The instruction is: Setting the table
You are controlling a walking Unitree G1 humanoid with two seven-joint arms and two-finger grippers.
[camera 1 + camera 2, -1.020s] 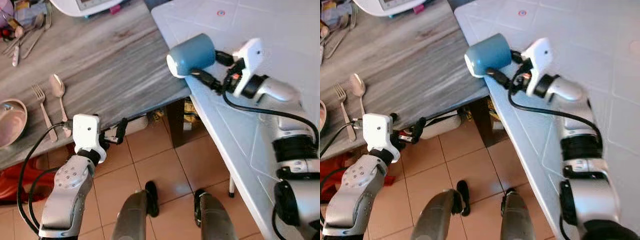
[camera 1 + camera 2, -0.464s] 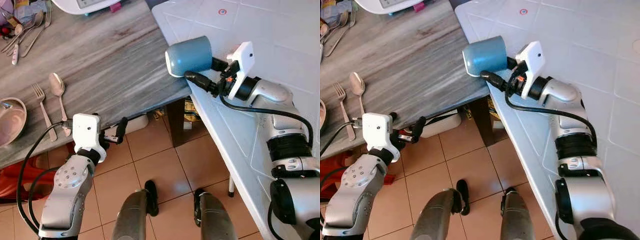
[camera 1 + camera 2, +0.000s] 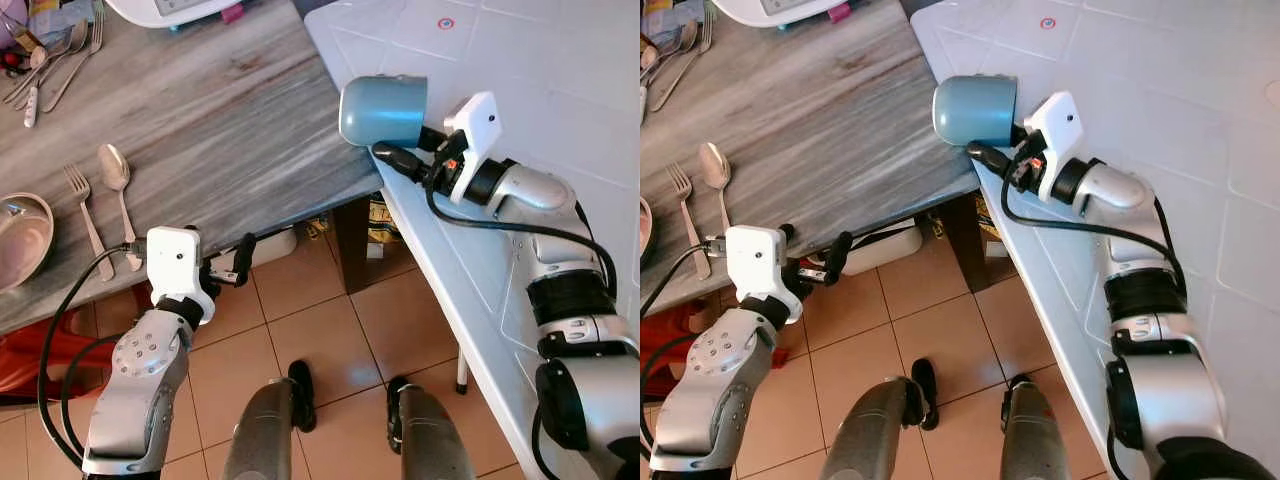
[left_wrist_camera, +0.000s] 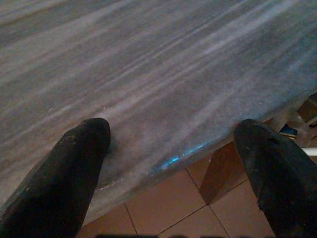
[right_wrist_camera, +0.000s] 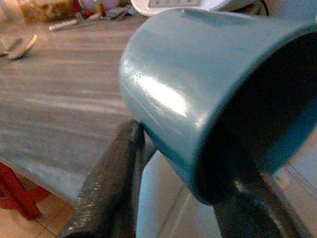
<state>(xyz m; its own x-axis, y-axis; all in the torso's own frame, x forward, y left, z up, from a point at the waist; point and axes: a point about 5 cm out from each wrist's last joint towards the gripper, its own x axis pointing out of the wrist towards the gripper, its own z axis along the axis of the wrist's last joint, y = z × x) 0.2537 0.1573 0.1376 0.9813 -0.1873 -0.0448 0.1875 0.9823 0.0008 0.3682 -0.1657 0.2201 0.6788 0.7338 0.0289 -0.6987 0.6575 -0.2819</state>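
Here my right jaws (image 3: 405,148) grasp the blue cup (image 3: 383,111), tipped sideways at one o'clock over the white tabletop (image 3: 520,60); my left jaws (image 3: 222,272) are released. Next: carry it to the fork (image 3: 84,215) and spoon (image 3: 117,184), ten o'clock.

floor (image 3: 320,330) – terracotta tiles, pale grout | red object (image 3: 30,365) – on the floor, partly under the grey wood-grain counter's near edge | white appliance (image 3: 180,8) – far end of that counter, pink bit at its edge | round red mark (image 3: 445,23) – on the white surface
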